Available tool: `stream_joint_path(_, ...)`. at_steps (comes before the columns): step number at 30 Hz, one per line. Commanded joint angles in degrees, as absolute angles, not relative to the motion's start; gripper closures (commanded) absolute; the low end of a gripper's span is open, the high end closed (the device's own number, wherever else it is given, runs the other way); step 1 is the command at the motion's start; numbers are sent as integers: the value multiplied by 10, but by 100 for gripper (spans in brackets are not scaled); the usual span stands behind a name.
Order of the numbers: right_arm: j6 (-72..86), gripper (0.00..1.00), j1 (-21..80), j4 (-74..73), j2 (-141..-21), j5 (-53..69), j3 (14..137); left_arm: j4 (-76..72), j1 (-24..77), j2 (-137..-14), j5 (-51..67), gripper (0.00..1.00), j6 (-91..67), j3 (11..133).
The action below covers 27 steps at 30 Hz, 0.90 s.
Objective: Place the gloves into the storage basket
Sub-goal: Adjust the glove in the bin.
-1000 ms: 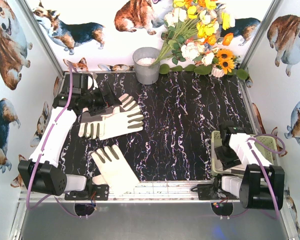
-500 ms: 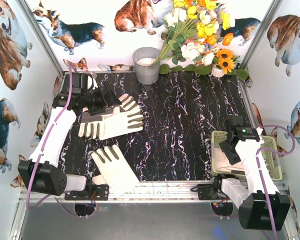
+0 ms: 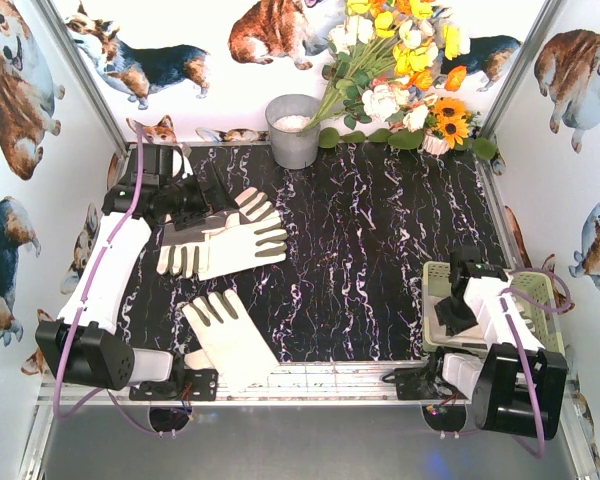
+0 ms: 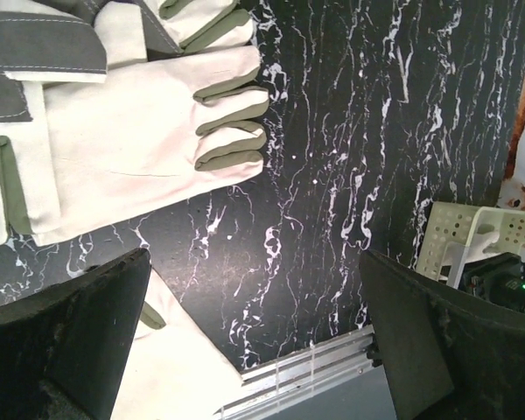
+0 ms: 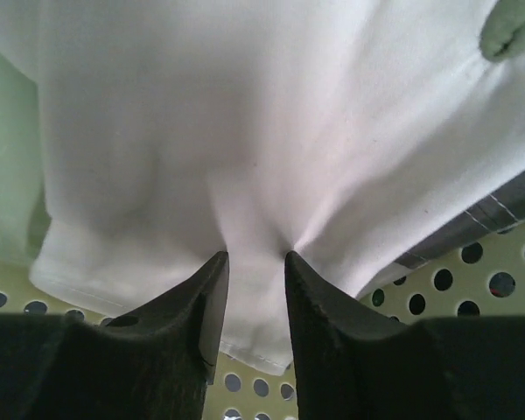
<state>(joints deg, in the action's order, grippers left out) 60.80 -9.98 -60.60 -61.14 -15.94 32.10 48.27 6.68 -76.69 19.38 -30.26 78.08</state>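
Two gloves (image 3: 230, 245) lie overlapped at the left of the black marble table, and a third glove (image 3: 230, 335) lies near the front rail. My left gripper (image 3: 195, 195) hovers over the upper pair, jaws wide open and empty (image 4: 254, 341); the cream glove (image 4: 131, 149) shows below it. The pale green storage basket (image 3: 540, 290) stands at the front right. My right gripper (image 3: 452, 318) reaches down into it. In the right wrist view its jaws (image 5: 256, 258) pinch a puckered fold of a white glove (image 5: 271, 114) above the perforated basket floor (image 5: 455, 280).
A grey metal bucket (image 3: 293, 130) stands at the back centre, with a bunch of artificial flowers (image 3: 400, 70) to its right. An aluminium rail (image 3: 310, 380) runs along the front edge. Corgi-print walls close in both sides and the back.
The right arm rose over the basket, then dropped back into it, and its jaws narrowed onto the glove fabric. The left arm shifted only slightly.
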Motion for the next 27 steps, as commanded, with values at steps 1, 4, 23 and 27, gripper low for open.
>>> stream_joint_path(1,562,63,-104,-576,-615,-184,358,477,49,-773,172,0,-284,763)
stream_joint_path(4,539,55,-104,-611,-594,-209,393,474,41,-792,137,0,-287,757)
stream_joint_path(23,331,37,-67,-591,-559,50,615,121,0,-929,48,43,-658,614)
stream_joint_path(27,345,37,-47,-582,-572,59,638,103,2,-968,8,43,-698,612)
